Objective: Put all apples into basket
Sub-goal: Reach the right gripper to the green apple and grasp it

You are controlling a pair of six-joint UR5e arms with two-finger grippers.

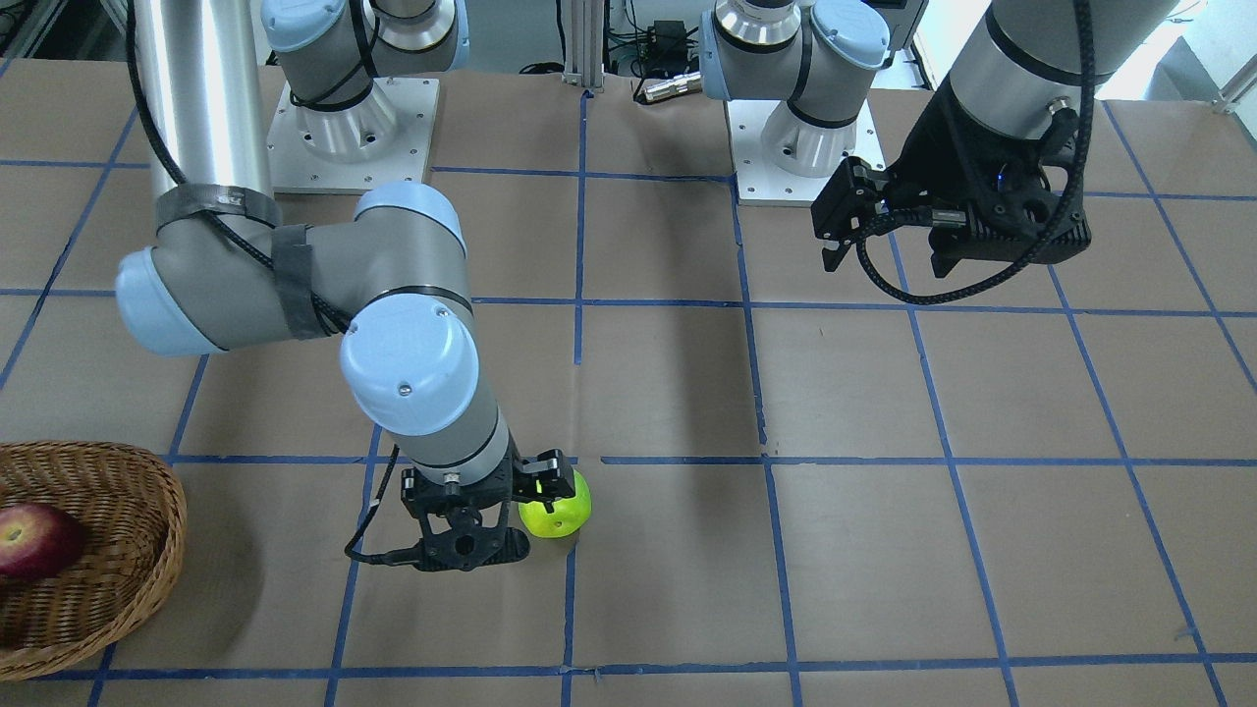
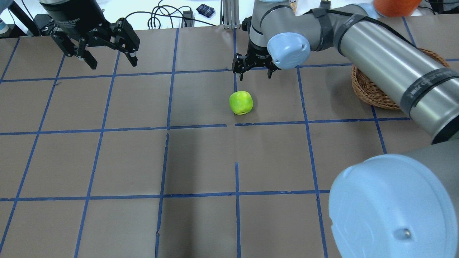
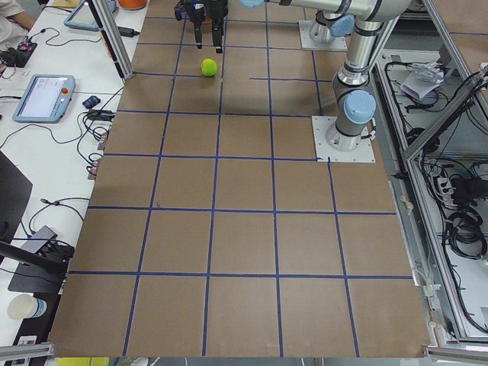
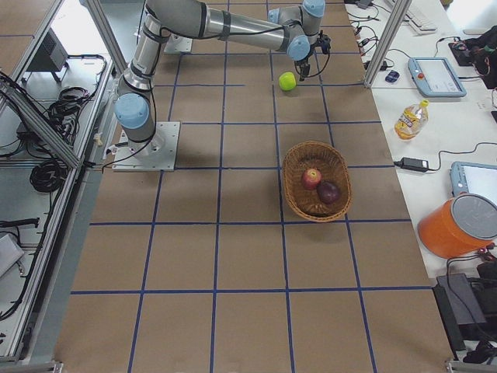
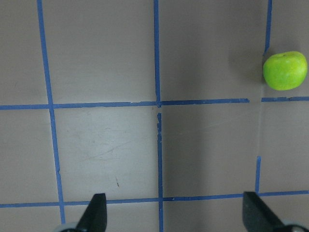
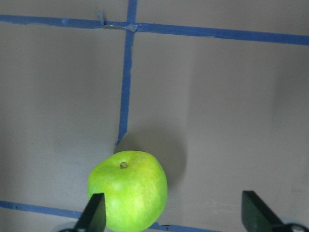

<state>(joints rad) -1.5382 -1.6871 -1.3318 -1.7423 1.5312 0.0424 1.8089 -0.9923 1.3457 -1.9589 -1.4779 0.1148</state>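
Note:
The lime green apple (image 2: 241, 102) lies on the brown table near a blue tape line. My right gripper (image 2: 255, 73) is open and hovers just over and beside it. In the right wrist view the apple (image 6: 128, 191) sits by one fingertip (image 6: 96, 215), not centred between the two. The wicker basket (image 4: 293, 185) holds the red apple (image 4: 311, 178) and the maroon apple (image 4: 329, 192). In the front view only the red apple (image 1: 34, 540) shows in the basket (image 1: 147, 530). My left gripper (image 2: 114, 64) is open, empty and raised, far from the apple.
The table is brown paper with a blue tape grid. The two arm bases (image 1: 354, 137) stand at the robot's edge. The right arm's forearm (image 2: 394, 68) passes over the basket in the overhead view. Tablets, a bottle and an orange bucket (image 4: 458, 225) lie off the table.

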